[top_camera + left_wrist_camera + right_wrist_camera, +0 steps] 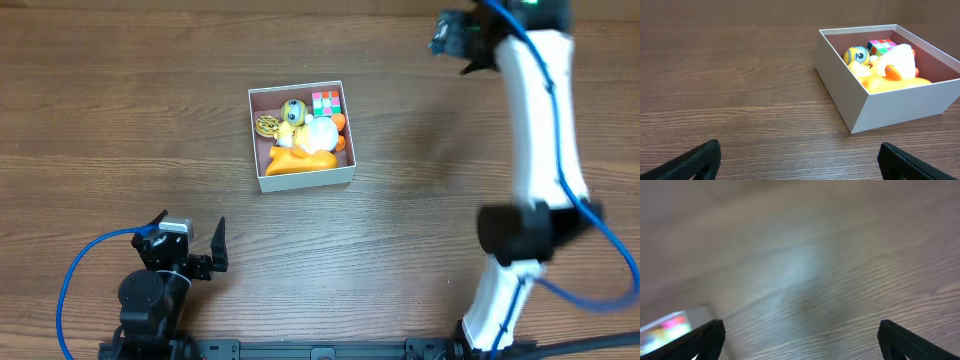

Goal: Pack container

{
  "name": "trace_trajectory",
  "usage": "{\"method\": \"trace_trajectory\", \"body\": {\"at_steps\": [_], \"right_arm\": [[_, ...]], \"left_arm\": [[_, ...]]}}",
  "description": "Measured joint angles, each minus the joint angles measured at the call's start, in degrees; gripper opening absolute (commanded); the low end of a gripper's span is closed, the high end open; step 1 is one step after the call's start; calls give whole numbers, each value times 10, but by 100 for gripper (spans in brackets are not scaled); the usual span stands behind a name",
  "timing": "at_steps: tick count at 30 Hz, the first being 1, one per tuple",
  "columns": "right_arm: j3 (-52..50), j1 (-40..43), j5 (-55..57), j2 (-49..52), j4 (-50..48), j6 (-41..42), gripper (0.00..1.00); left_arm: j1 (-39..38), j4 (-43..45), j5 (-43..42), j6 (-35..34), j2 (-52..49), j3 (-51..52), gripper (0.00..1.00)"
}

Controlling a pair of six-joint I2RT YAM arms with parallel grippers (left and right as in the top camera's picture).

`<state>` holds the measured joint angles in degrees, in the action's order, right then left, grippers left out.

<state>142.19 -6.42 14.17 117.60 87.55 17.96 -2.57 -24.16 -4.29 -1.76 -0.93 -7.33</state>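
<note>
The container (305,181) sits on the bench (120,120), heaped with toys (303,132). Left jaws, in front of it, and right jaws, far right of it, are wide and empty. A quick arm swing could bump it and spill toys.

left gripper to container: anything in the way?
Nothing visible. Only bare wood table lies between the open left gripper and the near white wall of the container.
</note>
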Motion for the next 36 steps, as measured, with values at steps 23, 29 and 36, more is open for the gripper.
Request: {"method": "trace_trajectory", "body": {"at_steps": [23, 29, 36], "right_arm": [[-867, 45, -70, -847, -469, 0, 100], [-1067, 45, -125, -967, -619, 0, 100], [-1205, 45, -140, -1094, -663, 0, 100]], "left_arm": [[0, 0, 0, 0, 2, 1, 100], [0, 0, 0, 0, 2, 1, 100], [0, 0, 0, 0, 2, 1, 100]]}}
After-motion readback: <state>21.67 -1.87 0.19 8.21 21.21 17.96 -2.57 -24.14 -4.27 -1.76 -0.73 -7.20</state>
